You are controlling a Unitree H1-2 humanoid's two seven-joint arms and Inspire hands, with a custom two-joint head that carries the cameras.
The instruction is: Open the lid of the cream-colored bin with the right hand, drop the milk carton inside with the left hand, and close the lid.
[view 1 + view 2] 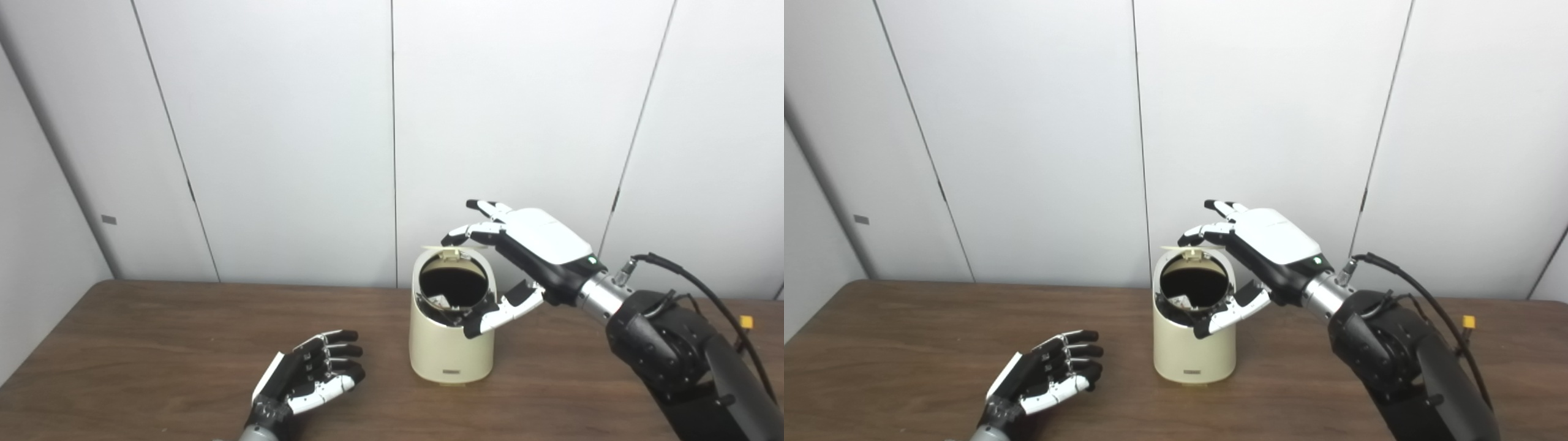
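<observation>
Lid stands tipped up at the back of the cream bin, and your right hand is over it: its fingers reach over the raised edge while the thumb sits at the front of the rim, so the hand is placed to push the lid shut rather than gripping anything tight. The open lid keeps the dark mouth clear for a drop. Something pale lies just inside the opening, low at the front; it may be the milk carton, though you cannot tell for sure. Your left hand hovers on its side low over the table, well apart from the bin, fingers loosely spread and holding nothing, which suggests closing the lid is what remains.
</observation>
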